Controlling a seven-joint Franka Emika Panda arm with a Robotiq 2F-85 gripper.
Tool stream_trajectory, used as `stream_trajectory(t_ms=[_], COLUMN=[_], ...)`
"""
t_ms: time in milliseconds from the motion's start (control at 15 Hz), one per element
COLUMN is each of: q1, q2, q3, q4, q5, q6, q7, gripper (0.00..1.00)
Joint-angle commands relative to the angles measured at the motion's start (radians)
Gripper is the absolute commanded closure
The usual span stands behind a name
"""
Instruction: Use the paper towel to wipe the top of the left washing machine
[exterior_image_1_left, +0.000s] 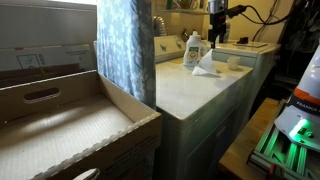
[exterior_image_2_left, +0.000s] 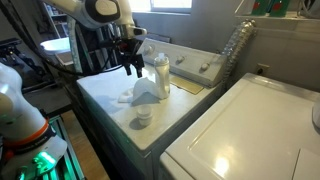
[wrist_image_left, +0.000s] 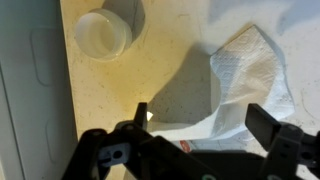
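Observation:
The paper towel (wrist_image_left: 252, 78) is a loosely bent white sheet, partly standing up, lying on the flat, speckled white top of the washing machine (wrist_image_left: 110, 100). It shows in both exterior views (exterior_image_1_left: 206, 63) (exterior_image_2_left: 146, 95), and so does the machine top (exterior_image_1_left: 185, 92) (exterior_image_2_left: 105, 92). My gripper (wrist_image_left: 203, 122) hangs open and empty above the towel, its fingers astride the towel's lower edge. In the exterior views the gripper (exterior_image_1_left: 215, 32) (exterior_image_2_left: 132, 66) hovers a little above the machine top, not touching the towel.
A white detergent bottle (exterior_image_1_left: 192, 50) (exterior_image_2_left: 160, 72) stands just behind the towel. A small white cup (wrist_image_left: 103, 34) (exterior_image_1_left: 233, 62) (exterior_image_2_left: 143, 121) sits beside it. A second machine (exterior_image_2_left: 250, 135) adjoins. A curtain (exterior_image_1_left: 125, 45) and a cardboard box (exterior_image_1_left: 60, 130) stand nearby.

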Motion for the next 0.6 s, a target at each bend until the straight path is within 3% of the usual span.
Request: stream_trajectory(t_ms=[0, 333, 533], q1=[-0.003, 0.048, 0.074], q2=[-0.02, 0.045, 0.094], q3=[-0.023, -0.072, -0.075], q4=[-0.035, -0.084, -0.088], q5=[0.041, 0.199, 0.278], q6=[0.125, 0.388, 0.41], q7=[-0.046, -0.277, -0.393], gripper=[0.0, 0.0, 0.0])
